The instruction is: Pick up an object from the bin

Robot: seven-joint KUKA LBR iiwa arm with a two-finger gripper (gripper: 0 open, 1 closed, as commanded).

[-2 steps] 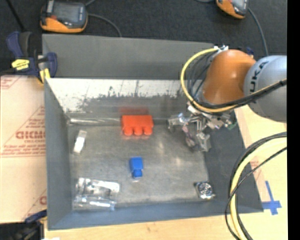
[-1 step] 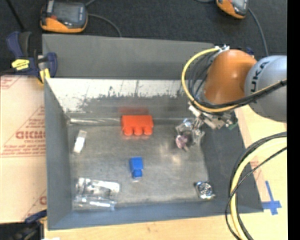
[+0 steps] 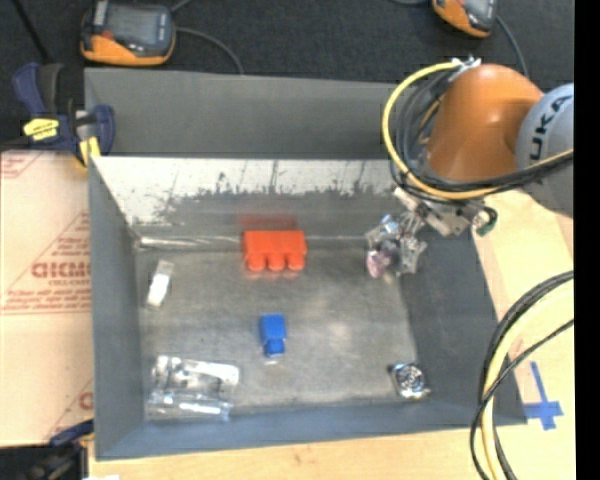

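Six loose things are lying in the grey bin (image 3: 110,268), with the jaws hanging by its right wall. Whether they are open or closed, I cannot tell. An orange-red block (image 3: 274,250) is sitting to their left in the view. A clear packet (image 3: 192,383), blue piece (image 3: 272,335) and white piece (image 3: 159,288) are lying well apart, lower left. A shiny round bit (image 3: 408,378) is lying below the jaws, and a small purplish thing (image 3: 380,262) is showing right at them.

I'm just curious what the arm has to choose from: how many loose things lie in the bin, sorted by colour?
Orange-red: 1, the block
Blue: 1, the blue piece
White: 1, the white piece
Clear or silvery: 2, the packet and the round bit
Purplish: 1, the scrap by the tool, hard to make out
Total: 6
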